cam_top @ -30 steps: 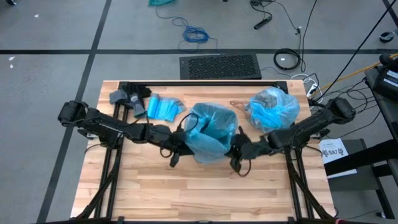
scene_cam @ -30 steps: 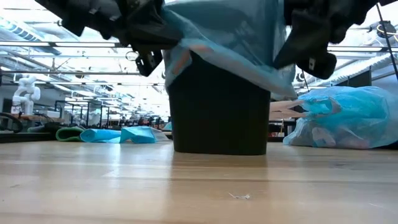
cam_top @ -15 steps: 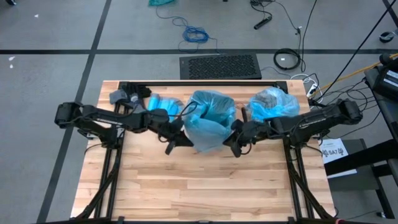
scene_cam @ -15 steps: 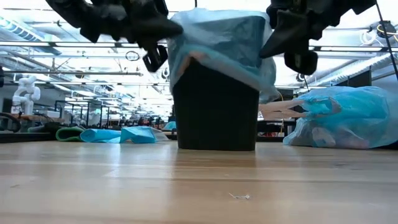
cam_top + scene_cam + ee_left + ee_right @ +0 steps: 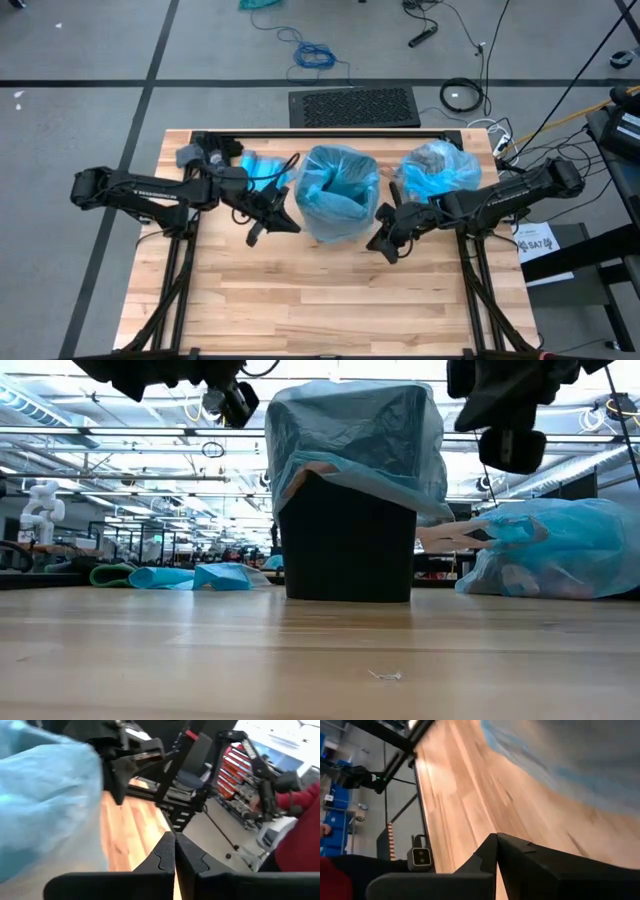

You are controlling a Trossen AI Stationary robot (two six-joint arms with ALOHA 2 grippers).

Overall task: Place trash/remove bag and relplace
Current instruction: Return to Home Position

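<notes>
On the bench (image 5: pixel 330 300), the bin (image 5: pixel 348 540) is lined with a fresh bag (image 5: pixel 340 190), and the trash (image 5: pixel 520 582) is kept in the full bag (image 5: pixel 438 170) near it. The left gripper (image 5: pixel 175 837) and right gripper (image 5: pixel 496 837) are held flanking the bin, fingers closed on nothing. Only homing is judged left.

Bright, even overhead light covers the table (image 5: pixel 330 300) in the high view, with soft shadows. In the low view, the bright ceiling (image 5: pixel 130 460) glares behind the backlit trash bin (image 5: pixel 347 540). Motion blur smears the right wrist view and the blue trash bag (image 5: pixel 45 795).
</notes>
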